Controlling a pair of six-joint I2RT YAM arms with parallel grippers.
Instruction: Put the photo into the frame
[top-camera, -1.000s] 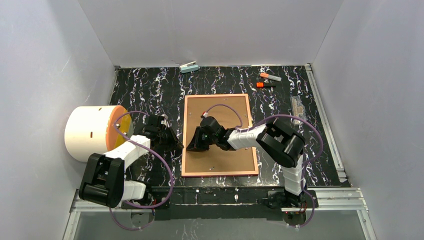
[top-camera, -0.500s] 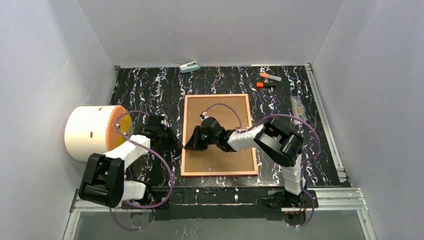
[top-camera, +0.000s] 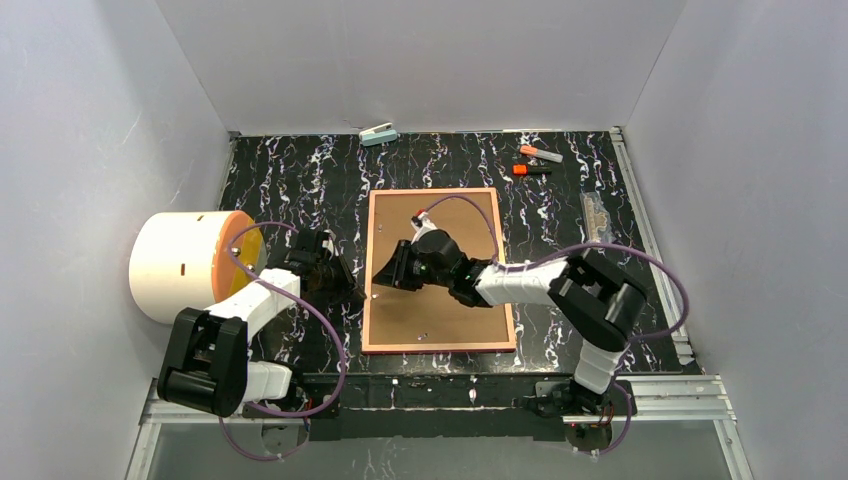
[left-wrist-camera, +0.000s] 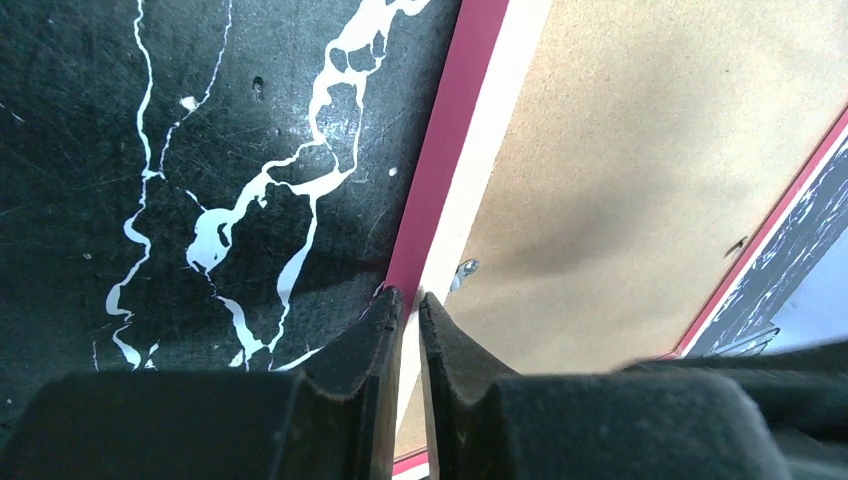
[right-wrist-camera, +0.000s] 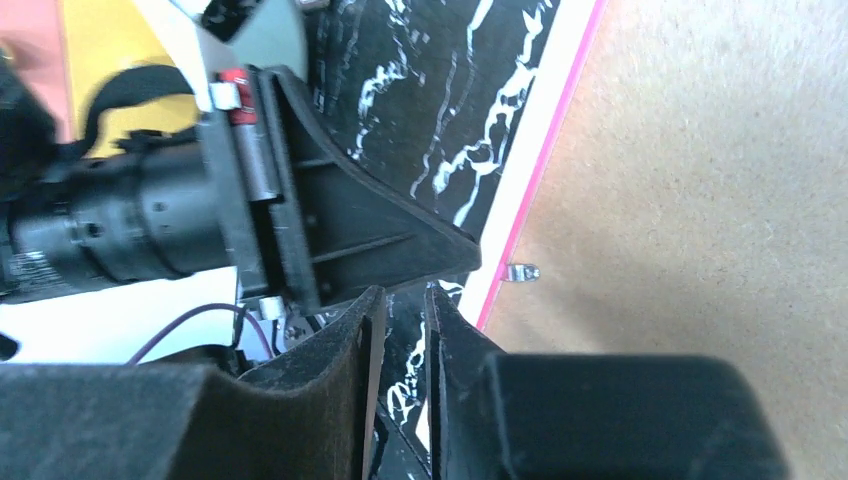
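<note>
The frame (top-camera: 368, 240) lies face down on the black marbled table, its pale back up and pink sides showing. The brown backing board (top-camera: 450, 310) sits inside it. The photo is hidden. My left gripper (top-camera: 356, 291) is at the frame's left rail; in the left wrist view (left-wrist-camera: 405, 297) its jaws are closed to a thin slit over the pink and pale rail (left-wrist-camera: 450, 150), beside a metal tab (left-wrist-camera: 463, 268). My right gripper (top-camera: 384, 277) hovers over the same rail, jaws nearly together and empty (right-wrist-camera: 405, 292), tips close to the left gripper (right-wrist-camera: 330, 240).
A white drum with an orange and yellow face (top-camera: 185, 265) stands at the left. A small teal and white item (top-camera: 378, 134) lies at the back edge. Two orange-capped markers (top-camera: 540, 154) and a clear packet (top-camera: 595, 215) lie at the back right.
The right arm has stretched out flatter, and its gripper has lifted up off the frame's left rail. The left arm and the frame have not moved.
</note>
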